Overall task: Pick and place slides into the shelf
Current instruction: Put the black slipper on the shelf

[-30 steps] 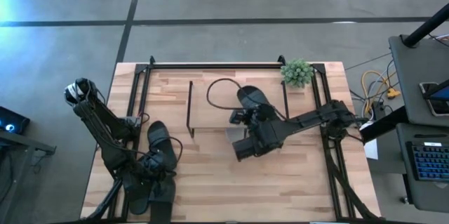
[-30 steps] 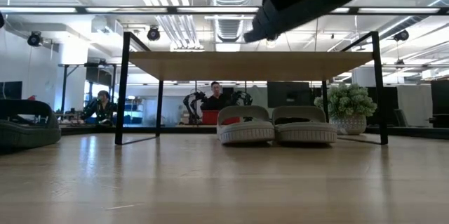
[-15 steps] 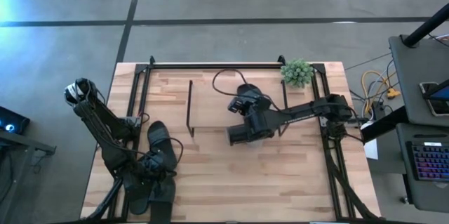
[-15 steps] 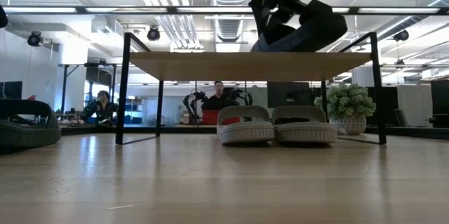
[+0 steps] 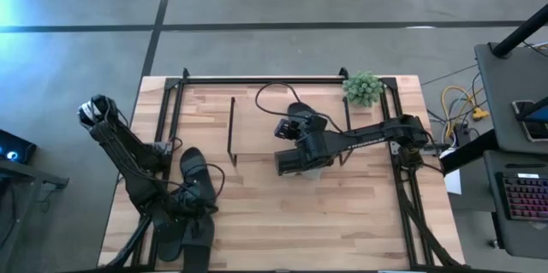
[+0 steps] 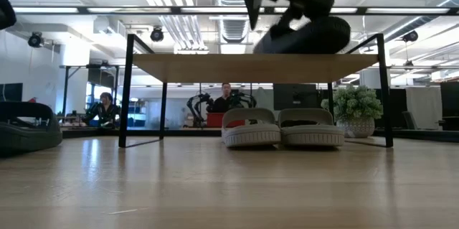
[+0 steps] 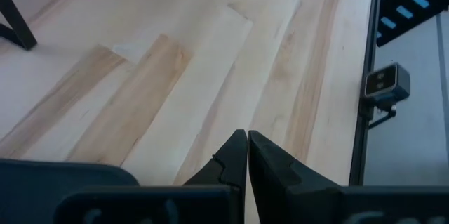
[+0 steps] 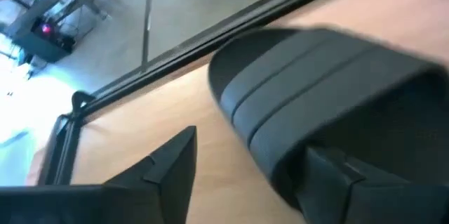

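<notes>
I was letting go of one black slide [image 8: 330,97] with my right claw [image 5: 301,129], my fingers opening at its side, on the top board of the shelf [image 6: 251,64]. I judged it light and rubbery, soft enough to flex, so a grip across the thick sole edge or the wide strap seemed safest; the smooth moulded foam could slip if pinched at the toe. It looked matte black, with a broad ridged strap and a rounded open toe. Two light grey slides [image 6: 283,128] sat side by side on the table under the shelf. Three more black slides [image 5: 193,200] lay well to one side of the shelf, where my left claw [image 7: 247,155] rested with its fingers together, holding nothing.
</notes>
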